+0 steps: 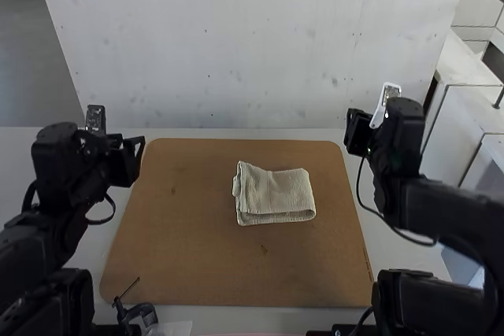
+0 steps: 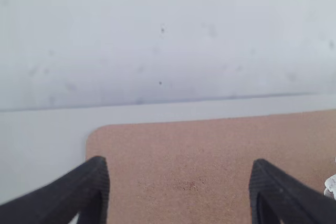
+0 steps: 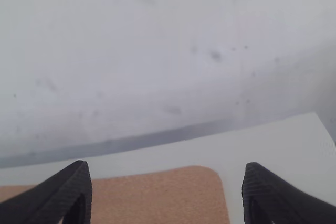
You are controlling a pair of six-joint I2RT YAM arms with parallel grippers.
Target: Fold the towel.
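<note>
The beige towel (image 1: 274,193) lies folded into a small, roughly rectangular bundle, right of the brown board's middle, with layered edges along its near side. A bit of the towel (image 2: 331,184) shows in the left wrist view. My left gripper (image 1: 135,160) is held over the board's left edge, apart from the towel; in its wrist view the left gripper (image 2: 179,190) stands wide open with nothing between its fingers. My right gripper (image 1: 353,133) is by the board's far right corner, away from the towel; the right gripper (image 3: 167,191) is likewise wide open and holds nothing.
The brown board (image 1: 189,234) lies flat on a light table (image 1: 405,251). A pale speckled wall (image 1: 252,45) rises behind the table's far edge. Near the board's front left corner is a small black clamp-like item (image 1: 138,312) with a thin rod.
</note>
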